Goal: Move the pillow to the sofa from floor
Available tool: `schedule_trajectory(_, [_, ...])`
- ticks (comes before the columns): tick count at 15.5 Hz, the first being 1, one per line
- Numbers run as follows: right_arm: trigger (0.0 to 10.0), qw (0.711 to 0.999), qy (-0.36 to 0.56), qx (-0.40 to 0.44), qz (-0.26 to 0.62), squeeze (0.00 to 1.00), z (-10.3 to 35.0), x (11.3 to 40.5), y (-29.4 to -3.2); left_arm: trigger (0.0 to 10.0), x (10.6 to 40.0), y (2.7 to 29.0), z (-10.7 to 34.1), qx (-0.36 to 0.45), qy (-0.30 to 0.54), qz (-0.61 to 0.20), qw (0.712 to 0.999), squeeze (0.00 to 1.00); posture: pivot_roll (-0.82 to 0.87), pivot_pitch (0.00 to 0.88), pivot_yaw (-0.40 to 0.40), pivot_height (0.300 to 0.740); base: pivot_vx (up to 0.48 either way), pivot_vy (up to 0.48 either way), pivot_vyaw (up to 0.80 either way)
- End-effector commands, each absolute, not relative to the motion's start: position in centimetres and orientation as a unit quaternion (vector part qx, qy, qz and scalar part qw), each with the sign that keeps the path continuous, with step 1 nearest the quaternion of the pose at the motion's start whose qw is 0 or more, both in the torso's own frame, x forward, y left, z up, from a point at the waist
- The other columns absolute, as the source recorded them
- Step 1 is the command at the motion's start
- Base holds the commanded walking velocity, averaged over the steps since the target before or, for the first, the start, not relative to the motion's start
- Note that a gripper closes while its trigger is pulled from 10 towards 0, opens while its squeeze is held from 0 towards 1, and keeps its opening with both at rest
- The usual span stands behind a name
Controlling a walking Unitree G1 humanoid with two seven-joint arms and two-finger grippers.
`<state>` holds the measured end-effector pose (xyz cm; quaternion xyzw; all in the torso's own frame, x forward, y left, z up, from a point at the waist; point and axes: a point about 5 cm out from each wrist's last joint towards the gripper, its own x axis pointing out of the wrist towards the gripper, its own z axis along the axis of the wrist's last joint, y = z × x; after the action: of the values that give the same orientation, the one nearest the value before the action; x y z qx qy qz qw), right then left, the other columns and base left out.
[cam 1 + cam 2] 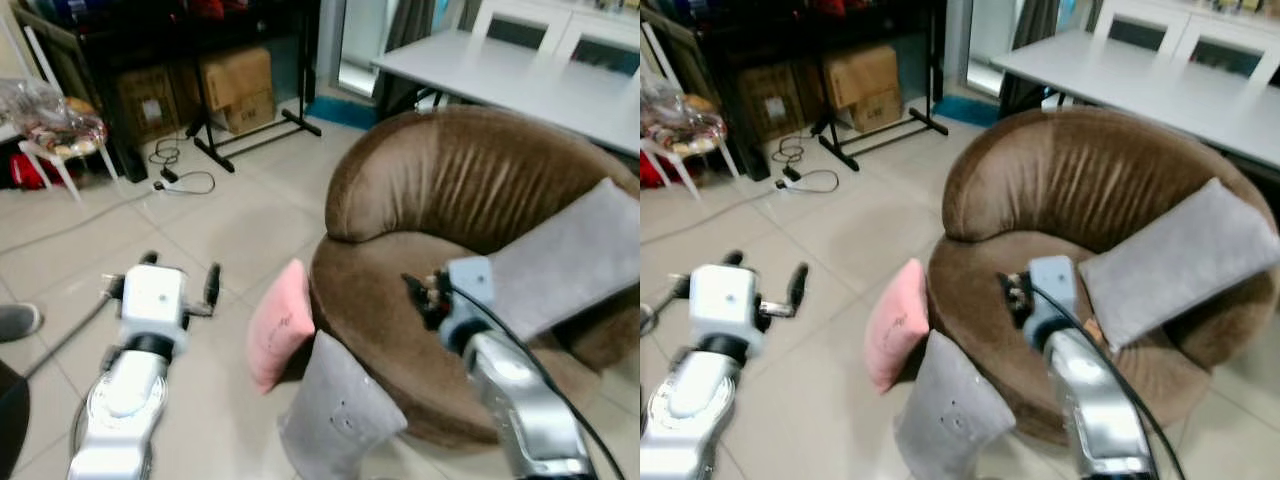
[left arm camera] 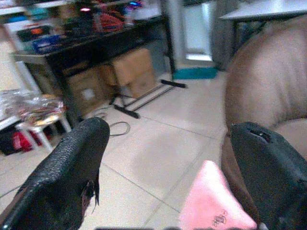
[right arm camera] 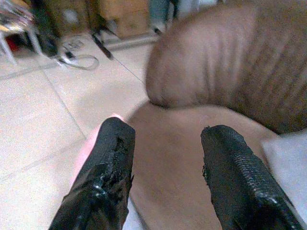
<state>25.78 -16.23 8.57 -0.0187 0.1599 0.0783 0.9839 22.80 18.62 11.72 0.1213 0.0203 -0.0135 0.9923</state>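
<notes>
- My left gripper (image 1: 180,283) hovers over the floor tiles (image 1: 230,220), jaws spread and empty; my right gripper (image 1: 428,292) hangs above the sofa (image 1: 440,190) seat, jaws also spread, holding nothing.
- The pink pillow (image 1: 277,325) stands on the floor against the sofa's front, touching a grey pillow (image 1: 335,410) beside it.
- Risk, I judge: grabbing the grey one by mistake, or a corner pinch slipping.
- The pink pillow's small dark mark is unreadable.

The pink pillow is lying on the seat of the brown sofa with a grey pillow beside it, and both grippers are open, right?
Not quite. The pink pillow stands on the floor, leaning against the front of the brown sofa, as the left eye view shows. A grey pillow does stand beside it, and the left gripper and right gripper are both open.
</notes>
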Motion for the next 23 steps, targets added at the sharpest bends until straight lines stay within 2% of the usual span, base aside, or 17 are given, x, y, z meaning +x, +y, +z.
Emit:
schedule_trajectory(1, [10.0, 0.986, 0.149, -0.006, 0.075, 0.0, 8.78, 25.95, -16.44, 10.0, 22.9, 18.74, 12.04, 0.133, 0.007, -0.008, 0.991, 0.0, -0.09, 0.0, -0.039, 0.74, 0.0, 0.0, 0.0])
schedule_trajectory(4, [10.0, 0.988, 0.144, 0.003, 0.064, 0.0, 8.81, 26.35, -16.96, 10.0, 23.06, 18.84, 11.99, 0.146, 0.006, -0.004, 0.989, 0.0, -0.08, 0.0, -0.038, 0.74, 0.0, 0.0, 0.0])
schedule_trajectory(11, [10.0, 0.989, 0.129, 0.011, 0.075, 0.0, 9.28, 26.23, -16.33, 10.0, 23.24, 19.01, 11.99, 0.144, -0.008, 0.011, 0.989, 0.0, -0.08, 0.0, -0.044, 0.666, 0.0, 0.0, 0.0])
schedule_trajectory(13, [10.0, 0.989, 0.124, 0.022, 0.081, 0.0, 9.5, 26.19, -16.17, 10.0, 23.18, 18.92, 11.8, 0.117, 0.001, 0.006, 0.993, 0.0, -0.08, 0.0, -0.046, 0.656, 0.0, 0.0, 0.0])
schedule_trajectory(14, [10.0, 0.989, 0.121, 0.028, 0.081, 1.0, 9.62, 26.18, -16.12, 10.0, 23.11, 18.91, 11.76, 0.105, 0.005, 0.002, 0.994, 0.13, -0.08, 0.0, -0.047, 0.656, 0.0, 0.0, 0.0])
schedule_trajectory(16, [10.0, 0.989, 0.12, 0.032, 0.081, 1.0, 9.71, 26.23, -16.09, 10.0, 23.12, 18.85, 11.74, 0.094, 0.007, -0.003, 0.996, 0.61, -0.08, 0.0, -0.047, 0.656, 0.0, 0.0, 0.0])
schedule_trajectory(17, [10.0, 0.989, 0.12, 0.034, 0.082, 1.0, 9.72, 26.22, -16.06, 10.0, 23.11, 18.82, 11.75, 0.09, 0.007, -0.005, 0.996, 0.68, -0.08, 0.0, -0.046, 0.656, 0.0, 0.0, 0.0])
schedule_trajectory(18, [10.0, 0.989, 0.121, 0.028, 0.08, 1.0, 9.73, 26.22, -16.08, 10.0, 23.1, 18.82, 11.78, 0.088, 0.007, -0.004, 0.996, 1.0, -0.08, 0.0, -0.046, 0.656, 0.0, 0.0, 0.0])
schedule_trajectory(19, [10.0, 0.989, 0.124, 0.02, 0.079, 0.87, 9.7, 26.24, -16.07, 10.0, 23.13, 18.97, 11.84, 0.099, 0.005, 0.004, 0.995, 1.0, -0.08, 0.0, -0.046, 0.656, 0.0, 0.0, 0.0])
schedule_trajectory(20, [10.0, 0.989, 0.125, 0.017, 0.08, 0.0, 9.68, 26.27, -16.03, 10.0, 23.19, 19.13, 11.88, 0.11, 0.002, 0.012, 0.994, 1.0, -0.08, 0.0, -0.047, 0.656, 0.0, 0.0, 0.0])
schedule_trajectory(22, [10.0, 0.988, 0.127, 0.014, 0.082, 0.0, 9.66, 26.32, -15.97, 10.0, 23.27, 19.35, 11.99, 0.115, -0.003, 0.023, 0.993, 0.63, -0.08, 0.0, -0.049, 0.656, 0.0, 0.0, 0.0])
schedule_trajectory(23, [10.0, 0.988, 0.127, 0.013, 0.082, 0.0, 9.65, 26.32, -15.96, 10.0, 23.27, 19.38, 12.02, 0.115, -0.004, 0.024, 0.993, 0.49, -0.08, 0.0, -0.05, 0.656, 0.0, 0.0, 0.0])
